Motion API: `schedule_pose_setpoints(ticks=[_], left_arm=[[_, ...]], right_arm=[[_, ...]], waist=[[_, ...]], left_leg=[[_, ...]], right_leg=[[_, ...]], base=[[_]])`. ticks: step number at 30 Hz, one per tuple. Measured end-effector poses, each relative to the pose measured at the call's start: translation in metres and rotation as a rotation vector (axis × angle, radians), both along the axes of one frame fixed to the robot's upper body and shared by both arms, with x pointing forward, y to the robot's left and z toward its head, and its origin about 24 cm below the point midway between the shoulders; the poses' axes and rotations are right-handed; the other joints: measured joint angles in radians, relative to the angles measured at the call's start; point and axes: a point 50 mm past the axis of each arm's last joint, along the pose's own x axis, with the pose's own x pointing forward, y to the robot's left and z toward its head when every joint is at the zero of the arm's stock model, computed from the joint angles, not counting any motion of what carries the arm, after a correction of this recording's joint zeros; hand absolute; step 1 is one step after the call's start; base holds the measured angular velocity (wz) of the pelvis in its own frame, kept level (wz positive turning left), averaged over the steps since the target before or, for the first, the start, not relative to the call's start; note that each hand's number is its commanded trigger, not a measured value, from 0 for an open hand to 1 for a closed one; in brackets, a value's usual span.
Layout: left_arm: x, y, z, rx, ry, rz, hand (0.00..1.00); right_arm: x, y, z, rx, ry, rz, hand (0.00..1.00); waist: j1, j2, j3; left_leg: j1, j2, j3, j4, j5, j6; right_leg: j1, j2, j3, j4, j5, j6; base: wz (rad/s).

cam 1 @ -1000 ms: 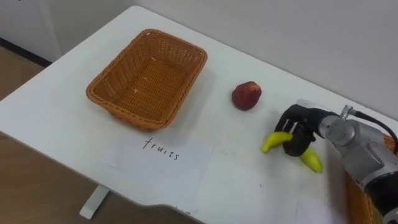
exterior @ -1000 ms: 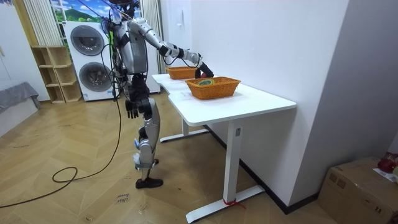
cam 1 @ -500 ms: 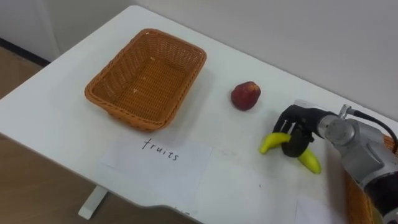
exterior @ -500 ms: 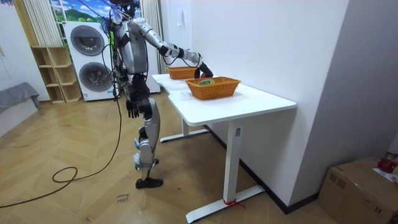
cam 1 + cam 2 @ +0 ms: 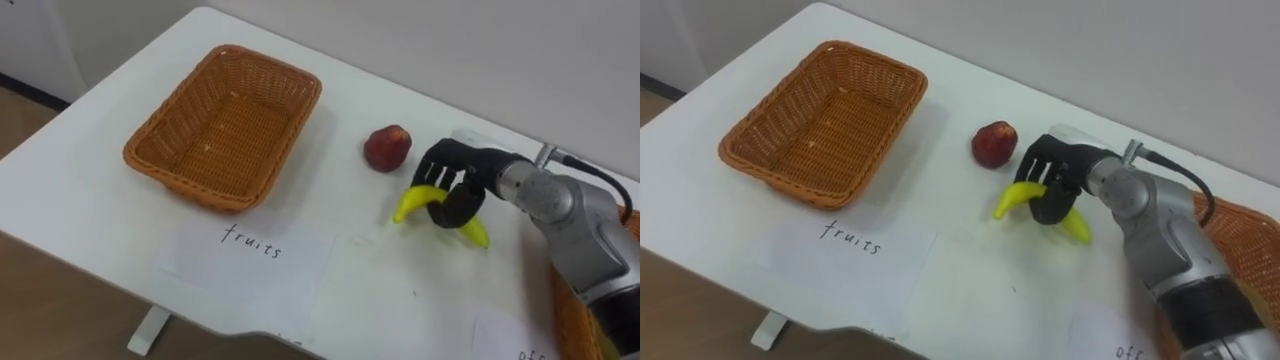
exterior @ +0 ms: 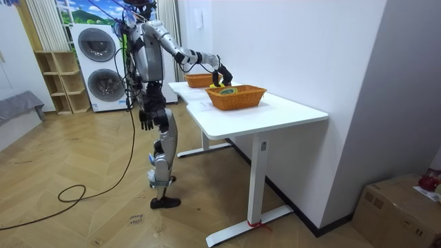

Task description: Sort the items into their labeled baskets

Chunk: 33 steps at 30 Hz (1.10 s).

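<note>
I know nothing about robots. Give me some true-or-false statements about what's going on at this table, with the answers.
1. The right hand has its fingers curled round the banana. True.
2. The apple lies in the basket by the "fruits" paper. False: it lies on the table, between that basket and the right hand.
3. That basket is empty. True.
4. The left hand rests on the table. False: it hangs at the robot's side.
</note>
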Motion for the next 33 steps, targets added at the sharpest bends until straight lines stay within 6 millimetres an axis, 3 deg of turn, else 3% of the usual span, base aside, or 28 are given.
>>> schedule_pose_setpoints(ticks=[4,8,16,24,33], left_arm=[[-0.002,-0.002,0.000,-0.003,-0.010,-0.002,0.00],[0.000,-0.004,0.000,-0.006,-0.027,-0.007,0.00],[-0.004,-0.005,0.000,-0.011,-0.021,-0.004,0.00],[-0.007,-0.005,-0.001,-0.015,-0.017,0.011,0.00],[-0.005,-0.010,-0.002,-0.026,-0.035,0.037,0.00]], right_arm=[[0.001,0.002,0.011,0.015,-0.052,0.008,1.00],[0.002,-0.002,0.017,0.029,-0.087,-0.005,1.00],[0.001,0.002,0.027,0.037,-0.131,0.017,1.00],[-0.003,0.018,0.055,0.075,-0.280,0.081,1.00],[-0.004,0.021,0.061,0.101,-0.326,0.084,1.00]], waist=[[-0.016,0.007,-0.0101],[-0.025,0.020,-0.0051],[-0.040,0.022,-0.0066],[-0.035,0.023,-0.0053],[-0.007,0.027,-0.0034]], left_leg=[[0.002,0.000,0.002,0.000,0.000,0.000],[0.018,0.000,0.004,-0.003,0.000,0.000],[0.039,0.001,0.005,-0.015,0.000,0.000],[0.059,0.000,0.003,-0.026,0.000,0.000],[0.068,0.000,0.005,-0.032,0.000,0.001]], right_leg=[[0.002,0.000,0.001,0.001,0.000,0.000],[0.019,-0.001,0.005,0.001,0.000,0.000],[0.034,0.000,0.015,0.001,0.000,0.000],[0.051,0.001,0.024,-0.001,0.000,0.000],[0.052,0.002,0.027,-0.001,0.000,0.001]], base=[[0.00],[-0.02],[0.00],[0.01],[0.00]])
